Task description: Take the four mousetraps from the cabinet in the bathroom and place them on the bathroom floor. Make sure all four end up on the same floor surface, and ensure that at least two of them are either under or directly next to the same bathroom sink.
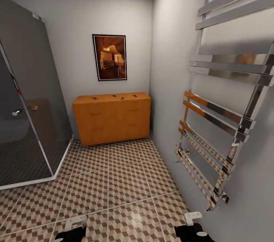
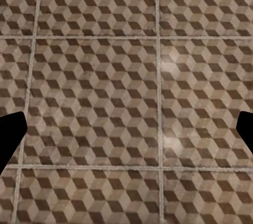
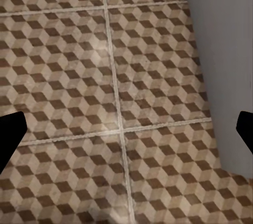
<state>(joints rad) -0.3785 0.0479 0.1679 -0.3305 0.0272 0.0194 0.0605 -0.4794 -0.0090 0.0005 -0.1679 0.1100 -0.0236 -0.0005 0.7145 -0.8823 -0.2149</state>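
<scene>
Tiled bathroom floor (image 1: 125,181) runs ahead to the cabinet (image 1: 112,117) at the far wall, with four mousetraps (image 1: 113,96) lying on its top. Drive straight up, clear of the towel rail (image 1: 224,120), before you reach. Both arms hang low, pointing down. Your left hand (image 2: 126,129) is spread wide, empty over tiles; the right hand (image 3: 126,129) likewise, beside the wall (image 3: 221,66).

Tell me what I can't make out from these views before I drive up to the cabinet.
- Small dark items on the orange-brown wooden cabinet: head view, too small to identify or count surely.
- Left claw and right claw: cut off by the head view's bottom edge; in the wrist views only dark finger edges show.
- Shower interior: head view, veiled by the dark glass shower panel.
- Chrome towel rail: cut off at top and right edges.
</scene>
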